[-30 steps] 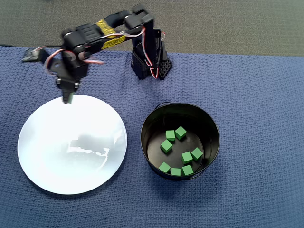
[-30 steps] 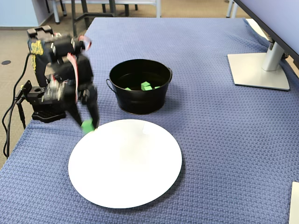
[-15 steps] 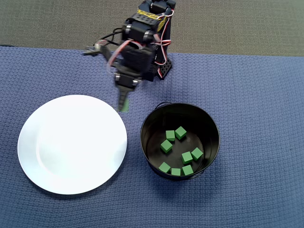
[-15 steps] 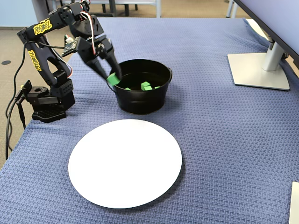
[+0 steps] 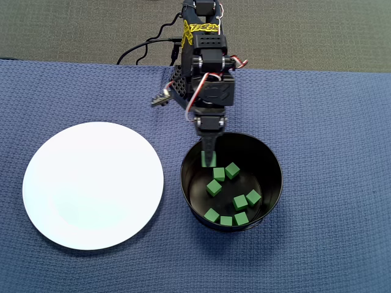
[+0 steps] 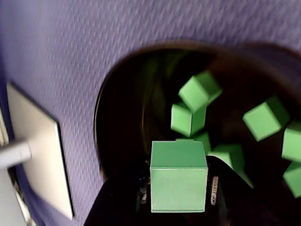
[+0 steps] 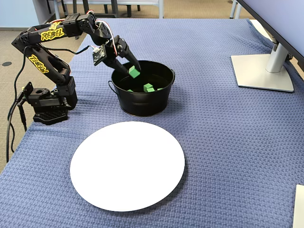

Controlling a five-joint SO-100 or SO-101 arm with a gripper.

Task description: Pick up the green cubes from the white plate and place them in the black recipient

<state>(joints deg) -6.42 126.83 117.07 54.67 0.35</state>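
Note:
My gripper is shut on one green cube and holds it just inside the near rim of the black recipient. In the fixed view the gripper hangs the cube over the tin. The wrist view shows the held cube large between the dark jaws, with several more green cubes loose on the tin's floor below. Those loose cubes also show from overhead. The white plate lies bare to the left, also seen as the plate in front in the fixed view.
The arm's base stands at the left table edge in the fixed view, with cables trailing off it. A grey monitor stand sits at the far right. Blue woven cloth covers the table.
The arm has swung from the plate's far edge across to the black recipient, carrying the green cube. The cube now hangs inside the tin's rim.

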